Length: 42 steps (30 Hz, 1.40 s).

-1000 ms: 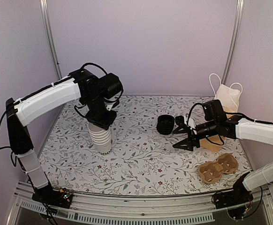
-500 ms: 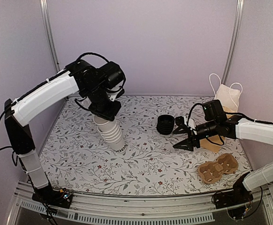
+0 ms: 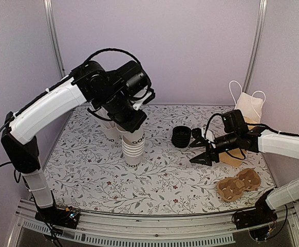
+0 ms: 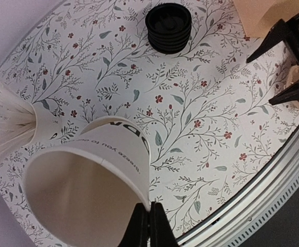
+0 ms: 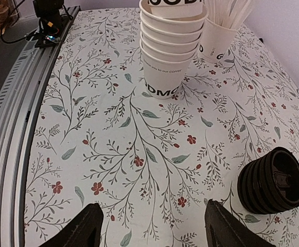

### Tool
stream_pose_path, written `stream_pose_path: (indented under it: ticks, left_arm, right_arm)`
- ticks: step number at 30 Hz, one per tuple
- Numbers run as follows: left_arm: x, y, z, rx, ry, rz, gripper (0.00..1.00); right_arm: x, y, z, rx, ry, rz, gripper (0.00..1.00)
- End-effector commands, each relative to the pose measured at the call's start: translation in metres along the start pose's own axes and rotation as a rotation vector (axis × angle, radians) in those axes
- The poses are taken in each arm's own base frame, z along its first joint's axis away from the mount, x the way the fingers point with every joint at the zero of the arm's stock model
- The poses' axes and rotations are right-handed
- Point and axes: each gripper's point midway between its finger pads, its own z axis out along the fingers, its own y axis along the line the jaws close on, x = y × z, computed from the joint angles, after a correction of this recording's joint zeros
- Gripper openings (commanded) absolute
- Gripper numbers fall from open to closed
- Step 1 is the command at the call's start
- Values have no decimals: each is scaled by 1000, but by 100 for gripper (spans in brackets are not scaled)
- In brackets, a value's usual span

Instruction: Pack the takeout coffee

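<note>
The takeout coffee is out of view: no cup with a lid shows. My left gripper is shut on the rim of a lidless white paper cup with dark print. That cup hangs just above a stack of white cups, its base still at the stack's top. A stack of black lids stands mid-table. My right gripper hovers open and empty beside the lids.
A white cup of stirrers stands behind the cup stack. A brown cardboard cup carrier lies front right. A tan bag and a white handled bag stand at right. A metal rail edges the table's front.
My left arm swung right, tipping the cup stack and dragging it toward the table's middle. The stack now stands upright with the top cup rising out. The right arm stayed still.
</note>
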Motion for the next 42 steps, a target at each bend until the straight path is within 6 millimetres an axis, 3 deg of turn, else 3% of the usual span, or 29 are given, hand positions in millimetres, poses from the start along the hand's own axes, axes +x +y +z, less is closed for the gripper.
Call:
stream_pose_path:
  ticks: [1, 6, 12, 14, 16, 19, 23, 32, 42]
  left_arm:
    - [-5, -8, -14, -39, -52, 101, 0]
    - [-21, -7, -47, -64, -160, 90, 0]
    - [-21, -6, -64, -54, -202, 74, 0]
    - [-24, -13, -70, -28, -219, 78, 0]
    - [-24, -34, -69, 26, -213, 126, 0]
    - [-18, -64, -58, 56, -185, 215, 0]
    - [-6, -89, -39, 60, -139, 288, 0]
    - [52, -142, 31, 151, 94, 429, 0]
    - [77, -164, 73, 200, 192, 492, 0]
  right_arm:
    - [-7, -4, -1, 7, 2, -18, 71]
    - [-8, -5, -2, 15, 3, -24, 71]
    - [-4, -4, 0, 5, 12, -21, 71]
    - [-3, -5, 0, 12, 19, -22, 71]
    - [-4, -10, -1, 35, 25, -27, 70]
    - [-8, -20, -6, 81, 23, -16, 70]
    - [-7, -37, -18, 148, 14, 10, 70]
    - [0, -70, -42, 309, 25, 41, 71]
    - [6, -79, -46, 355, 38, 49, 71]
